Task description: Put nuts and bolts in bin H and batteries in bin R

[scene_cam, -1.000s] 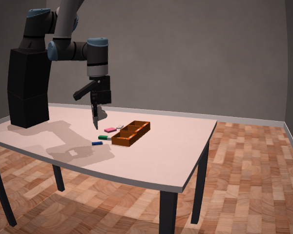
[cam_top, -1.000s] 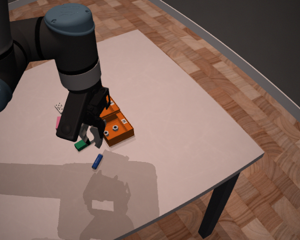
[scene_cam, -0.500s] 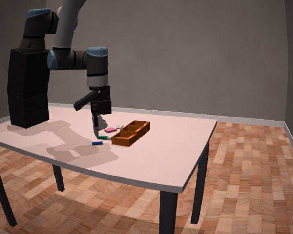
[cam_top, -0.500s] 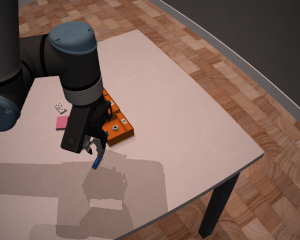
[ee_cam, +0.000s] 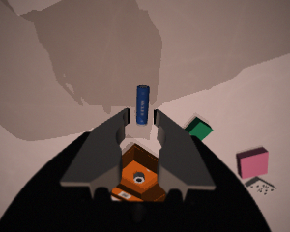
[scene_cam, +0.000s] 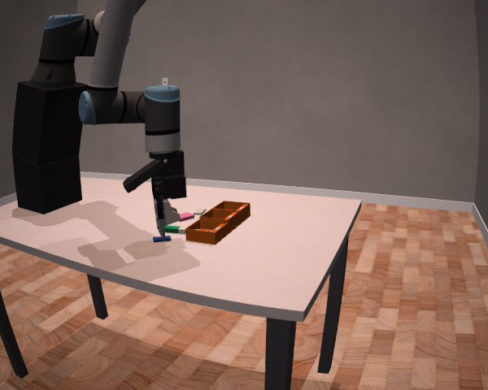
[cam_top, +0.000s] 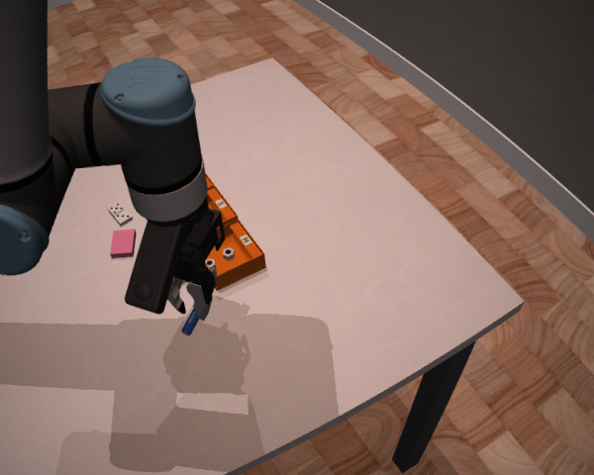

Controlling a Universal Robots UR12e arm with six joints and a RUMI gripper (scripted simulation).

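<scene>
A: State the condition of the gripper (ee_cam: 141,117)

B: The jaws stand partly closed with a narrow gap between them, and nothing is held. That gap looks only slightly wider than the blue battery (ee_cam: 142,104), which suits a pinch across its width. The battery lies on the table (cam_top: 368,215) just beyond the fingertips, in line with the gap, its long axis pointing away from the gripper

A: Why is the gripper low and pointing straight down?

B: A vertical approach lets the two fingers straddle the battery from above. In the exterior view the tips are close over the battery (scene_cam: 161,238); whether they touch it cannot be told

A: Where are the bins?

B: The orange tray of bins (cam_top: 249,261) sits just behind the gripper. The compartment marked H (cam_top: 245,238) is the nearest one and already holds two nuts (cam_top: 228,252). The compartment marked R is hidden by the arm in the top view, so its position cannot be confirmed

A: Anything else near the gripper?

B: A green block (ee_cam: 199,129) just to one side, with a pink block (ee_cam: 252,161) and a domino (ee_cam: 261,187) farther off. None belongs in either bin
</scene>
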